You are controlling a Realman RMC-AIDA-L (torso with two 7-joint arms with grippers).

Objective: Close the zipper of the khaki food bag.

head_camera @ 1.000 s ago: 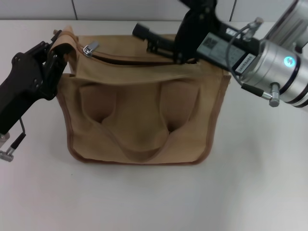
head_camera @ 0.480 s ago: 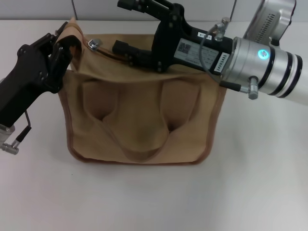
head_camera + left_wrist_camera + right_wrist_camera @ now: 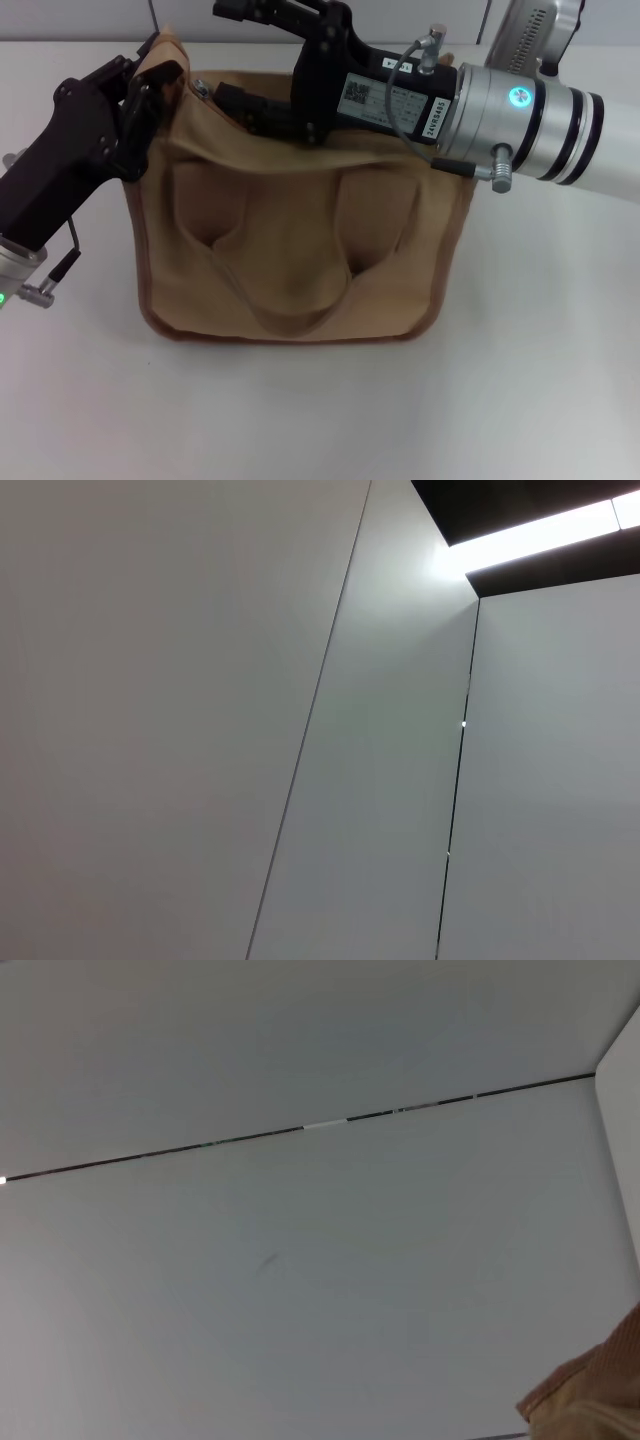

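On the white table (image 3: 320, 420), mid-scene in the head view: one khaki bag (image 3: 300, 250), boxy, brown-trimmed, two flat handle straps drooping down its front face. Mouth along the top hidden under the right arm; contents cannot be told.

At the bag's top left corner: left gripper (image 3: 150, 85), black, reaching in from the left edge with forearm slanting down toward the near left, fingers clamped on the raised tan corner flap of the bag. Corner pulled up into a peak above the rest of the top edge.

Across the bag's top from the right: right gripper (image 3: 225, 55), silver wrist with a lit blue dot, black body lying level over the top panel, two long fingers spread apart, one above the far edge, one low just beside the zipper (image 3: 205, 90). Small silver pull visible near the left end of the top panel, between the two grippers. Not closed on anything.

Wrist views: pale wall panels and seams; a bright ceiling light and dark ceiling in the left one; a scrap of khaki cloth in the right one's corner.
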